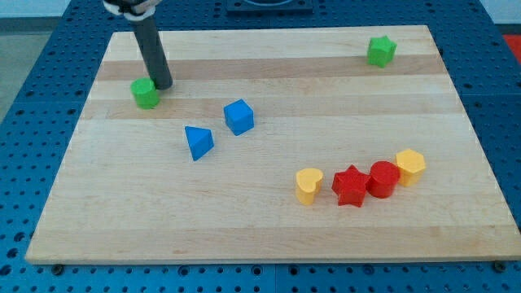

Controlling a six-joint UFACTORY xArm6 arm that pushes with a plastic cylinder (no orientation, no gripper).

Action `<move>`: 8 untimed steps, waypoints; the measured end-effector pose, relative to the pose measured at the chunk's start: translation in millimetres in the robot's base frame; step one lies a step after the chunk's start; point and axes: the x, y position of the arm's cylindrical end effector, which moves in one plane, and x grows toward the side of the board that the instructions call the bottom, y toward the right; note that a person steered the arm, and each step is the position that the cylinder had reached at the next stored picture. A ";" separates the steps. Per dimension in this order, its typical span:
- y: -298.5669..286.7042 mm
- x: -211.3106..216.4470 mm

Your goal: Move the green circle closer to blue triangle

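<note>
Since the whole job hinged on the green circle [146, 93], I'll start there: it sat near the upper-left part of the wooden board [269, 228], and my tip [163, 85] was right at its upper-right edge, touching or as good as touching, hard to call from this angle. No hand on this rig, so nothing was clenched or grasping anything; just a bare rod right beside a block.

Progress-wise, I'd say it had barely started. The blue triangle [198, 142] lay down and to the right of the green circle, near but clearly apart, with bare wood between them. To close that gap the circle needed a shove toward the lower right, and my tip was parked on the wrong side for that, the upper-right side. My guess was it needed to swing round to the circle's upper left first.

Further right of the circle, just past the triangle, was a blue cube [238, 116], which could get bumped if the push overshot. Way off to the circle's right sat a green star [380, 50]. Far down and right of the circle, 4 blocks made a line: yellow heart [308, 185], red star [351, 185], red cylinder [383, 178], yellow hexagon-ish block [410, 165]. None of those mattered here.
</note>
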 end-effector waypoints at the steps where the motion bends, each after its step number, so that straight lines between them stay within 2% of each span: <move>1: -2.6 40.2; 2: -6.1 -37.1; 3: -36.4 -48.1; 4: -69.9 -4.2; 6: -52.6 34.5; 8: 62.5 92.1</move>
